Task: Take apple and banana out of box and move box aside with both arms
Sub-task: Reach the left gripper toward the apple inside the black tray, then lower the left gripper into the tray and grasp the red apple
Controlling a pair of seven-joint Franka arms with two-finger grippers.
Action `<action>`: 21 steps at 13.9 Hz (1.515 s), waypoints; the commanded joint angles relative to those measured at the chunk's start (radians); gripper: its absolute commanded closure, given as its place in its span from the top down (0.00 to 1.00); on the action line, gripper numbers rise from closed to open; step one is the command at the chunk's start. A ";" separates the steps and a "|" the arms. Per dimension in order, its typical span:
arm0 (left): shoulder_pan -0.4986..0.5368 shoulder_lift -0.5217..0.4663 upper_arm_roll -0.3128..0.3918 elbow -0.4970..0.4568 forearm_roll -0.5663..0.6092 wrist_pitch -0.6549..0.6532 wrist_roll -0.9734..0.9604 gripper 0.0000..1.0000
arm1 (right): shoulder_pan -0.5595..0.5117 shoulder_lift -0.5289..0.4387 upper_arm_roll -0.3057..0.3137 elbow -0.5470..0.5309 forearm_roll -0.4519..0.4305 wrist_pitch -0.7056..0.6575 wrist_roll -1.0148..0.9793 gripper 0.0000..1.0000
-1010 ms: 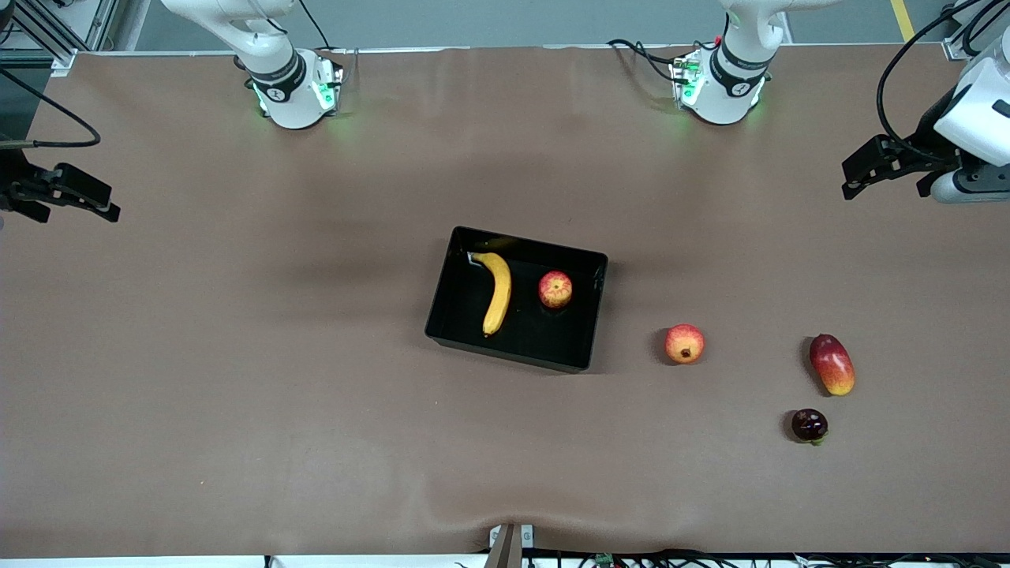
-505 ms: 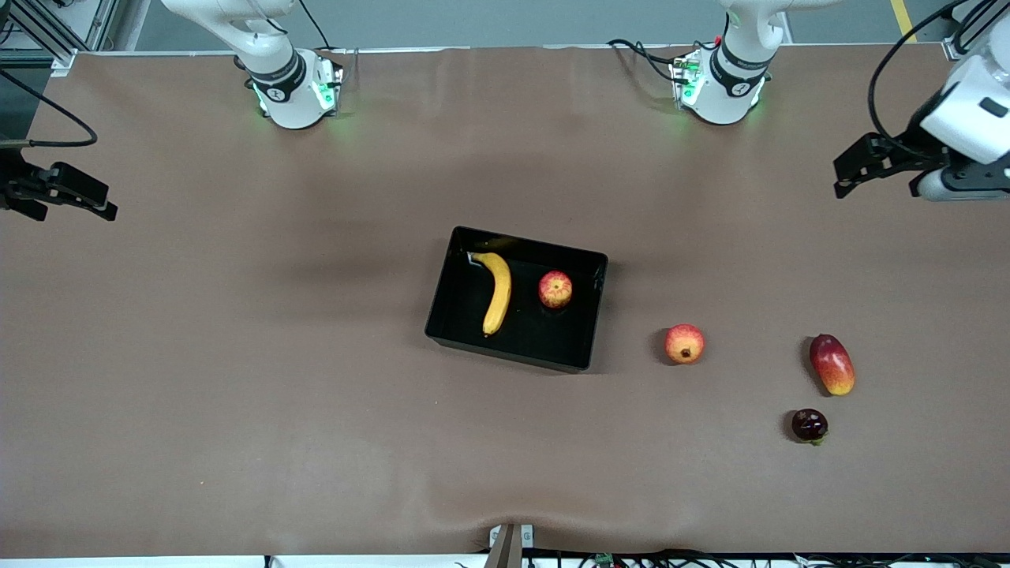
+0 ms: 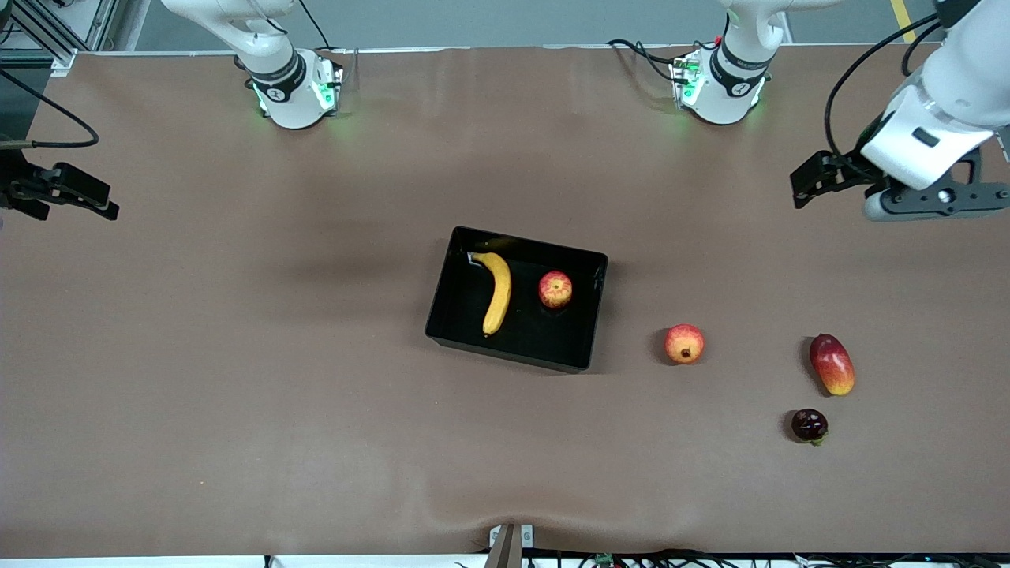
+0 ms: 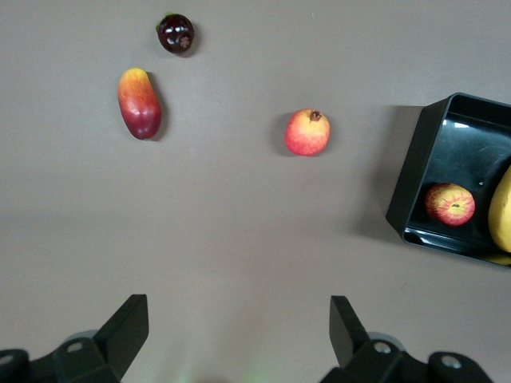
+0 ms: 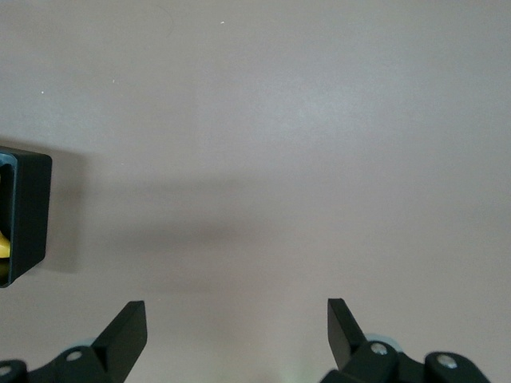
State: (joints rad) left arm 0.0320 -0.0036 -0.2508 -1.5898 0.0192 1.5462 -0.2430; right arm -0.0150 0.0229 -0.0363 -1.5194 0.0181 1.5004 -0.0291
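Observation:
The black box (image 3: 505,353) sits mid-table. The yellow banana (image 3: 498,292) and the red apple (image 3: 555,289) lie in it, side by side and apart. My left gripper (image 3: 935,199) hangs open and empty over bare table at the left arm's end. Its wrist view shows its gripper (image 4: 239,301), the box corner (image 4: 411,191), the apple (image 4: 449,204) and part of the banana (image 4: 501,211). My right gripper (image 5: 235,307) is open and empty over bare table at the right arm's end, mostly cut off in the front view. Its wrist view shows a box corner (image 5: 28,207).
An orange-red round fruit with a dark calyx (image 3: 684,344) lies beside the box toward the left arm's end. A red-yellow mango (image 3: 832,364) and a dark round fruit (image 3: 809,424) lie closer to that end. All three fruits lie nearer the front camera than the apple.
The left arm has swung toward the middle of the table, its gripper open throughout. The right arm has barely moved. The fruits and box have stayed put.

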 commanded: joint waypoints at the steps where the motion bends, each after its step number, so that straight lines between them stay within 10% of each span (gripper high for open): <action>1: -0.006 0.043 -0.042 0.030 0.019 -0.017 -0.056 1.00 | -0.011 -0.014 0.009 -0.015 -0.010 -0.002 0.005 1.00; 21: -0.405 0.563 -0.130 0.099 0.163 0.391 -0.740 1.00 | -0.014 -0.014 0.009 -0.015 -0.004 -0.005 0.005 1.00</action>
State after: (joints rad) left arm -0.3461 0.5045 -0.3807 -1.5207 0.1564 1.8917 -0.9348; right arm -0.0160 0.0229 -0.0373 -1.5262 0.0181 1.5003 -0.0291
